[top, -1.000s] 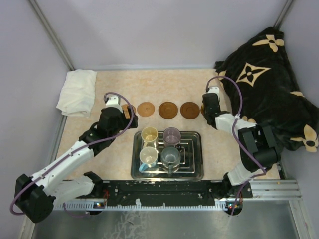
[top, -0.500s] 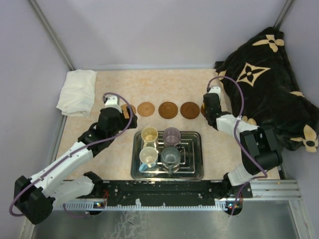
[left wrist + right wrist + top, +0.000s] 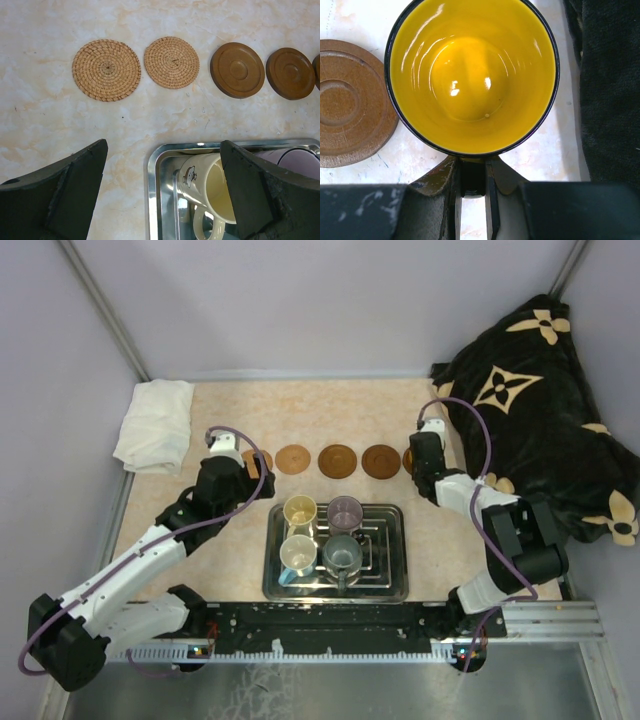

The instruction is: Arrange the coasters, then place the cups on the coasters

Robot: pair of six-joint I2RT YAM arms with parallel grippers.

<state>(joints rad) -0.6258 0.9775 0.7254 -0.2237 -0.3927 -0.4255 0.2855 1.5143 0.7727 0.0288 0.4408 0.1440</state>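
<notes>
At the far right end of the coaster row, right end effector [image 3: 472, 176]: pressed together on the handle of a bright orange-yellow glazed cup with a dark rim [image 3: 472, 75]. The cup is upright, just beside a dark brown round wooden coaster [image 3: 345, 102] and near a black plush blanket with cream flower motifs [image 3: 540, 420]. Whether a disc lies beneath cannot be told; the cup hides it. Handling, by judgement: centre the base on the end coaster, lower it level, part the fingers only once it sits flat, and withdraw along the handle without nudging the neighbouring disc. Left end effector [image 3: 164, 145]: spread wide, holding nothing, over the far left corner of a rectangular metal tray [image 3: 155, 165]. Tray contents, all unplaced: cream-yellow mug [image 3: 210, 187], purple cup [image 3: 345, 510], white cup with blue handle [image 3: 298, 555], grey cup [image 3: 342, 556]. Row also includes two woven straw-coloured round coasters [image 3: 106, 70] and a second brown wooden disc [image 3: 237, 69]. Surface: beige marbled table [image 3: 330, 415], with a folded white cloth [image 3: 155, 425] at its far left. Room: pale lilac walls [image 3: 300, 300].
</notes>
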